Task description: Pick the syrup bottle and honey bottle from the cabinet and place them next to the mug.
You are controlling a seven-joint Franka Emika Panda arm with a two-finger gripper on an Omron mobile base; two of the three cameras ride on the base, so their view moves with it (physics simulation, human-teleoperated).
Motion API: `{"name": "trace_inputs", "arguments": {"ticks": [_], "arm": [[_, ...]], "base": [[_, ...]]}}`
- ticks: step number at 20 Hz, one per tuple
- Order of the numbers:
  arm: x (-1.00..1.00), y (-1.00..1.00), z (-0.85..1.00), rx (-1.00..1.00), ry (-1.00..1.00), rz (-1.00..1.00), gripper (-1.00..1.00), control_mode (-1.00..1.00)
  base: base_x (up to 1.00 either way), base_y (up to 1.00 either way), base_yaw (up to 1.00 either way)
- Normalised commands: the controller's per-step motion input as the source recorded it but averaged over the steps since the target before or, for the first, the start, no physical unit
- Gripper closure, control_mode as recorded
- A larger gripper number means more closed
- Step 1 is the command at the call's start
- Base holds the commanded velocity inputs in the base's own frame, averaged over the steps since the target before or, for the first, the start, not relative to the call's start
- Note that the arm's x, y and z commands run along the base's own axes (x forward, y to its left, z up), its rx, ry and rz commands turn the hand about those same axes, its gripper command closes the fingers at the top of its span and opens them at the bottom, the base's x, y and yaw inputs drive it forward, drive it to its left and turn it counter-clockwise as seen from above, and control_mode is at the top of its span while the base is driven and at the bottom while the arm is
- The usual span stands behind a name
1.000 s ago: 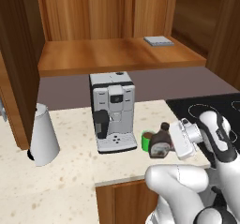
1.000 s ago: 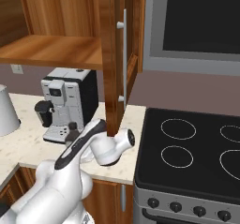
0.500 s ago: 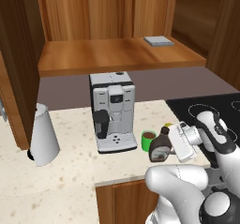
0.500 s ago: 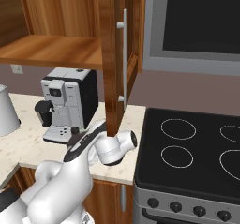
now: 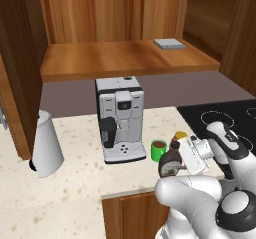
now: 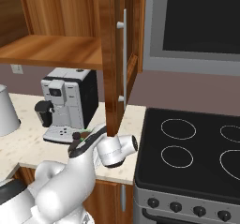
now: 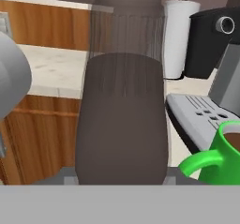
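My gripper is shut on the syrup bottle, a dark brown bottle held low over the counter's front part. The bottle is just right of and nearer than the green mug, which holds dark liquid. The honey bottle shows its yellow lid behind my hand, right of the mug. In the hand view the syrup bottle stands close up between the jaws, with the mug at lower right. Above, the wooden cabinet stands open.
A coffee machine stands left of the mug and a white paper towel roll further left. A small grey pad lies on the cabinet shelf. The black stove borders the counter on the right, and an open cabinet door hangs above my hand.
My gripper has come down with the syrup bottle, ending lower and slightly nearer the counter's front edge beside the mug. Mug, honey bottle and the rest have not moved.
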Motion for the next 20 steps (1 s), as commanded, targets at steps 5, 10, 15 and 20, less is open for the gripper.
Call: {"name": "trace_inputs", "arguments": {"ticks": [5,10,15,20], "arm": [[0.07,-0.05,-0.17,0.0,-0.02,0.01,1.0,-1.0],[0.22,-0.06,-0.01,0.0,0.0,0.0,1.0,-1.0],[0.12,0.0,0.0,0.0,0.0,0.0,1.0,-1.0],[0.07,0.0,-0.03,0.0,-0.02,0.0,1.0,-1.0]], "base": [[0.0,0.0,0.0],[0.0,0.0,0.0],[0.0,0.0,0.0],[0.0,0.0,0.0]]}}
